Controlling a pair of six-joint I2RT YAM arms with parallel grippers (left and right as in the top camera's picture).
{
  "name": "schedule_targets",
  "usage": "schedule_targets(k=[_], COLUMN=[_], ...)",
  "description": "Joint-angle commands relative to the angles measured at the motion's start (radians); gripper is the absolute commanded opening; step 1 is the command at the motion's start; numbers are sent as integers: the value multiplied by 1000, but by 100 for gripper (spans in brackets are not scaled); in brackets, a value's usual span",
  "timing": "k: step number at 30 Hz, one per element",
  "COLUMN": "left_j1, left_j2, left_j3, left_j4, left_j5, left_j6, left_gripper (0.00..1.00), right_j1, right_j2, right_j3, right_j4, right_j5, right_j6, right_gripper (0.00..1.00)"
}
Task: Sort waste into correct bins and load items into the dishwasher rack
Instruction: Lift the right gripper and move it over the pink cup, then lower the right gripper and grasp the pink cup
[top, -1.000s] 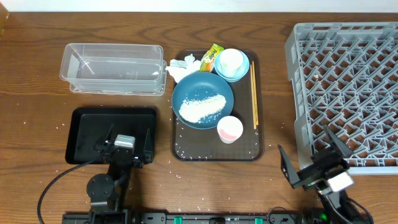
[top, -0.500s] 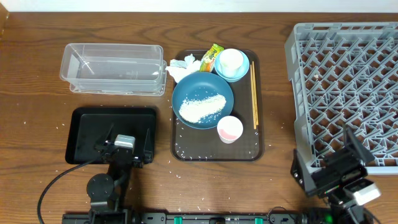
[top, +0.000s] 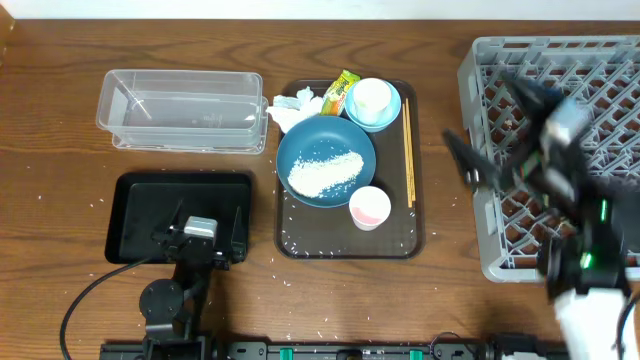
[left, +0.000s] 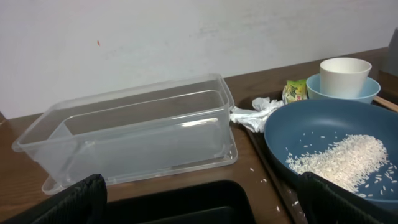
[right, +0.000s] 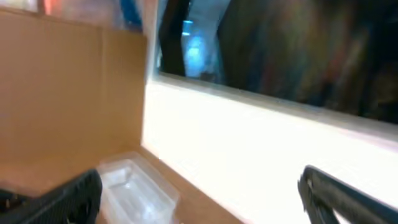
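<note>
Holding both grippers wide open and empty, I am hovering my left gripper (top: 205, 215) over the black tray (top: 138, 200) at lower left. My right gripper (top: 495, 125), blurred, is hanging above the left edge of the grey rack (top: 600, 60) at right. Rice (top: 325, 172) is lying on the blue plate (top: 303, 140) on the brown tray (top: 395, 240) at centre, with the tissue (top: 290, 110), wrapper (top: 343, 90), white cup (top: 371, 97) inside the blue bowl (top: 394, 108), pink cup (top: 369, 207) and chopsticks (top: 408, 150) around it. The clear tub (top: 180, 75) is sitting at upper left.
</note>
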Motion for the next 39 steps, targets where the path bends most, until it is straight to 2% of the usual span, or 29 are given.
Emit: schedule_targets(k=[1, 4, 6, 8, 11, 14, 16, 20, 24, 26, 33, 39], left_j1=[2, 2, 2, 2, 2, 2, 2, 2, 2, 2, 2, 2], left_j2=[-5, -5, -5, -5, -5, -5, -5, -5, -5, -5, -5, -5], left_j3=[-27, -27, -27, -27, -27, -27, -27, -27, -27, -27, -27, -27], left_j4=[-16, -16, -16, -16, -16, -16, -16, -16, -16, -16, -16, -16], left_j5=[3, 3, 3, 3, 3, 3, 3, 3, 3, 3, 3, 3], left_j6=[-5, -5, -5, -5, -5, -5, -5, -5, -5, -5, -5, -5], left_gripper=[100, 100, 100, 100, 100, 100, 100, 100, 100, 100, 100, 100], right_j1=[56, 132, 188, 234, 289, 345, 390, 511, 631, 666, 684, 731], right_j2=[149, 265, 315, 348, 389, 420, 426, 425, 430, 449, 620, 734], right_j3=[199, 359, 420, 430, 427, 427, 427, 435, 500, 570, 852, 895], right_j4=[-209, -514, -642, -663, -673, -599, -609, -728, -901, -1023, -1465, -1619], right_j5=[-140, -98, -34, -25, -112, -80, 83, 568, 919, 1020, 1064, 1014], right_j6=[-119, -257, -291, -289, -214, -144, -39, 100, 112, 112, 138, 153], right_gripper=[99, 99, 99, 99, 99, 99, 99, 99, 99, 99, 99, 99])
